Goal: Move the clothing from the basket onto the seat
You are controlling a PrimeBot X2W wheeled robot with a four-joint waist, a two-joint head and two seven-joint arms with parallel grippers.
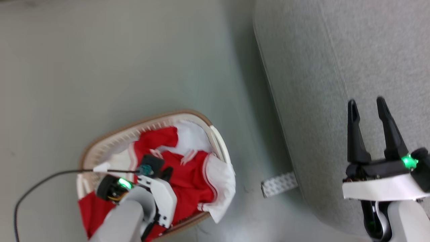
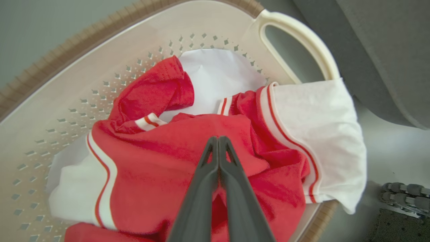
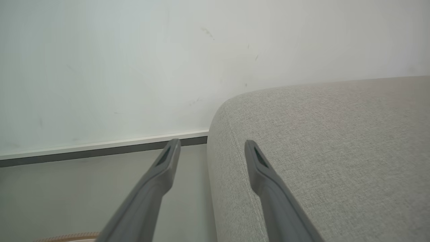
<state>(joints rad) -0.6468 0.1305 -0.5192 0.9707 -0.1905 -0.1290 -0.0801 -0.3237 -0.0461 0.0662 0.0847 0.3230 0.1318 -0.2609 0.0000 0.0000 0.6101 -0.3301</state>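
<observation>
The basket (image 1: 100, 144) sits on a bare grey-green floor (image 1: 117, 60), to the left of the seat (image 1: 336, 67) with a strip of floor between them. A short white perforated strip (image 1: 278, 184) lies on that floor at the seat's base. A black cable (image 1: 40, 181) arcs in from the left to the left wrist, crossing the basket's rim. The clothing (image 2: 161, 158) lies crumpled in the basket over a pale white lining cloth (image 2: 218, 74). Its length runs across the basket, with a white sleeve at each end. The sleeve on the seat's side droops over the rim below the basket handle (image 2: 302, 37), and some red fabric spills over the near rim. The left gripper (image 2: 218, 139) reaches down into the basket, its fingers pressed together with the tips on the red cloth. Whether a fold is caught between them cannot be told. The right gripper (image 1: 366, 99) hangs above the seat's rounded arm, fingers spread wide and holding nothing, pointing toward a pale wall (image 3: 134, 67) and its skirting board (image 3: 100, 146).
</observation>
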